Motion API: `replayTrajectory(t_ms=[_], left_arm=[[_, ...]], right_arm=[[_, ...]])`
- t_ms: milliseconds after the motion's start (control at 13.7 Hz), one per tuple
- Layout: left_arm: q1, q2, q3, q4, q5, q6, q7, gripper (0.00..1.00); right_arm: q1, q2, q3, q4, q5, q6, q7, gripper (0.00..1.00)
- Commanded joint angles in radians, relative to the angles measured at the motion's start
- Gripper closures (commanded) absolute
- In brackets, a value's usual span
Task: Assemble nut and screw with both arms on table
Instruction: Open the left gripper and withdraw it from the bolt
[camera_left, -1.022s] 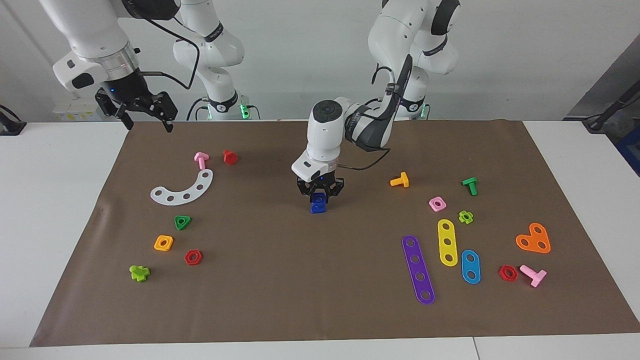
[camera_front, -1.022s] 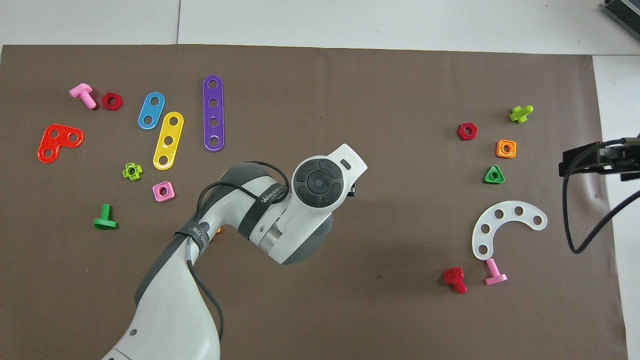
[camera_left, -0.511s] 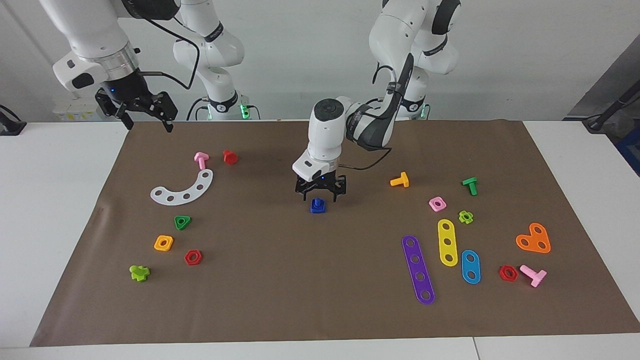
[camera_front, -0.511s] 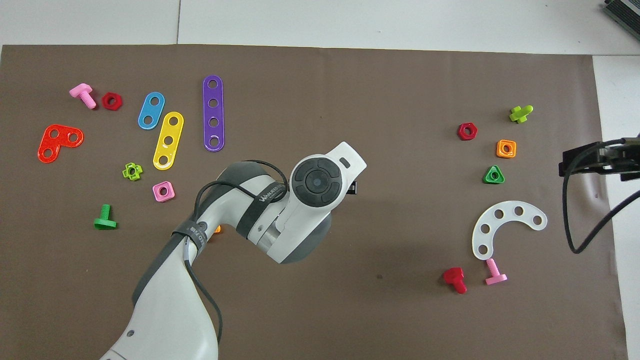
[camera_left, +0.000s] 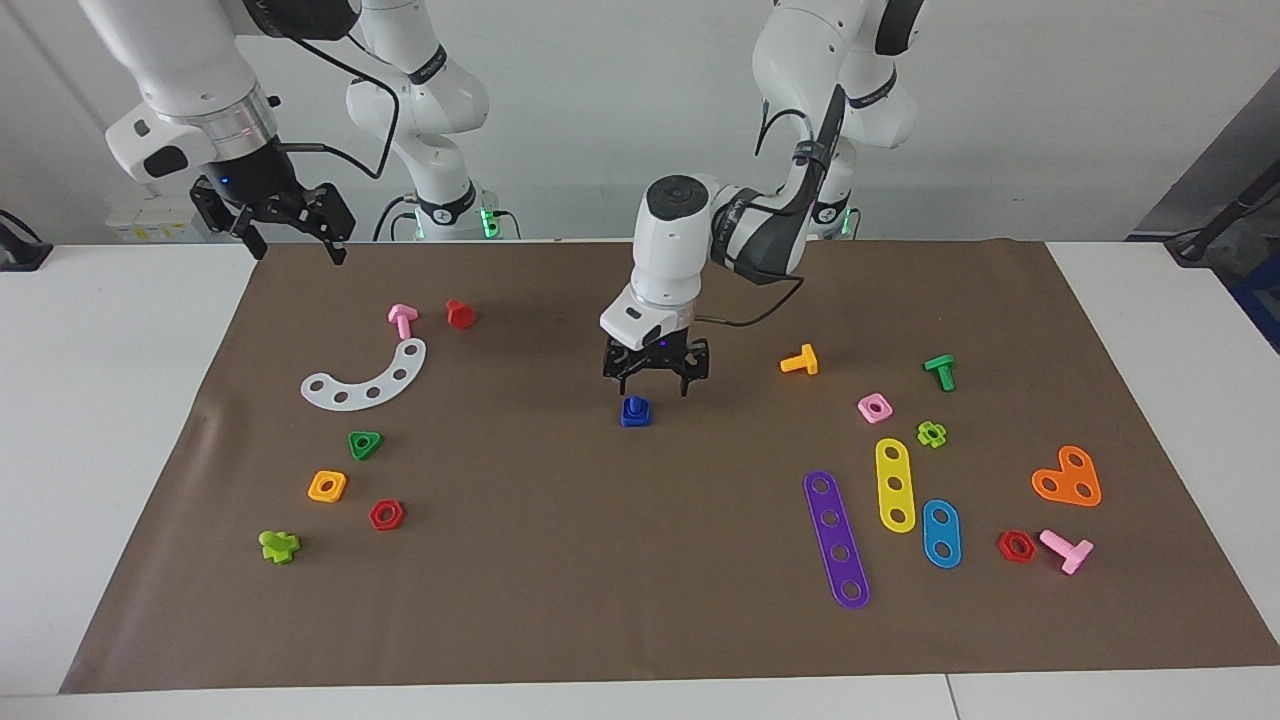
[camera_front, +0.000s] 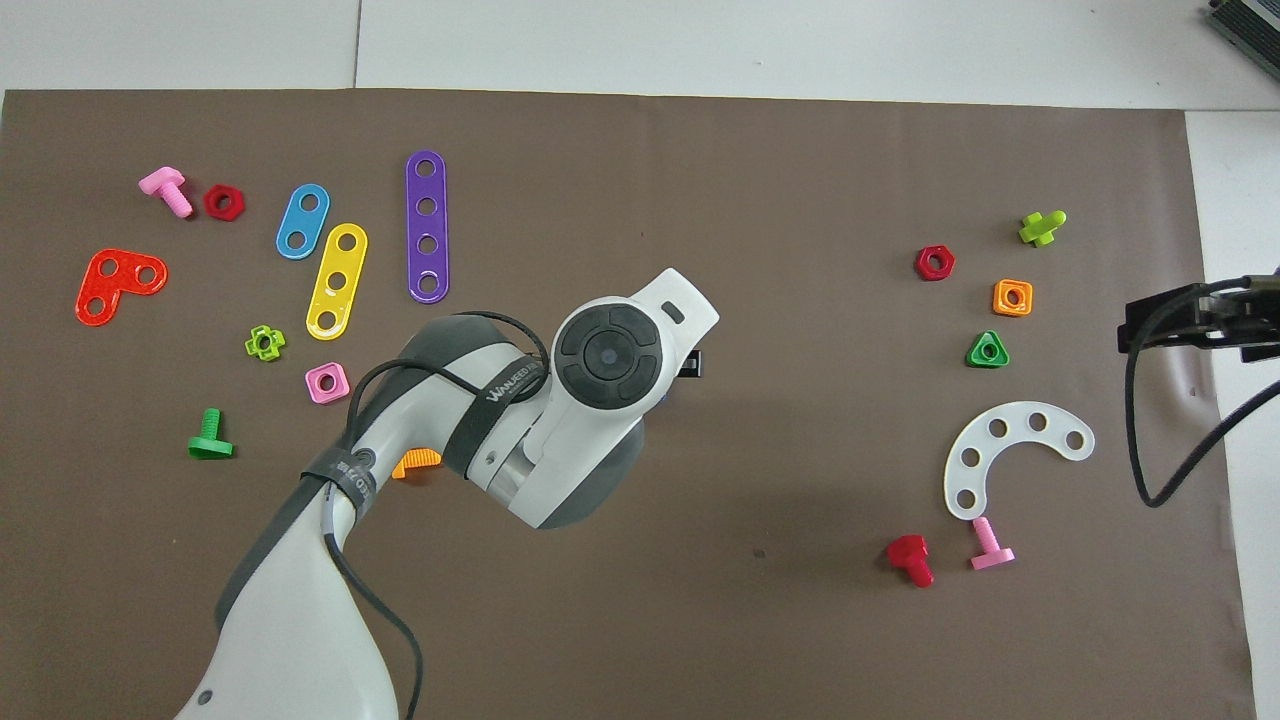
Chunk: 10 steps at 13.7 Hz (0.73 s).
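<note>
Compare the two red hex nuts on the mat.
One red hex nut lies toward the right arm's end, beside the orange square nut; the other red hex nut lies toward the left arm's end, beside a pink bolt. The first lies nearer to the robots than the second. Both are red, hexagonal, flat on the brown mat, untouched.
</note>
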<state>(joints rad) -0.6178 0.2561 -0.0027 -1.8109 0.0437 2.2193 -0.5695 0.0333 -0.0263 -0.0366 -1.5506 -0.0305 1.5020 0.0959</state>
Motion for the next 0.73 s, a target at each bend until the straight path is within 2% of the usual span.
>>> replayTrajectory(t_ms=[0, 438, 657], left_arm=[[0.085, -0.121, -0.008, -0.11, 0.019, -0.016, 0.107, 0.0], [0.272, -0.23, -0.003, -0.1, 0.012, -0.217, 0.403, 0.0], [0.384, -0.316, -0.002, -0.093, -0.007, -0.309, 0.479, 0.0]], right_arm=[[-0.006, -0.011, 0.003, -0.006, -0.002, -0.006, -0.025, 0.0], [-0.006, -0.011, 0.003, -0.006, -0.002, -0.006, -0.025, 0.0], [-0.004, -0.011, 0.003, -0.006, -0.002, -0.006, -0.024, 0.0]])
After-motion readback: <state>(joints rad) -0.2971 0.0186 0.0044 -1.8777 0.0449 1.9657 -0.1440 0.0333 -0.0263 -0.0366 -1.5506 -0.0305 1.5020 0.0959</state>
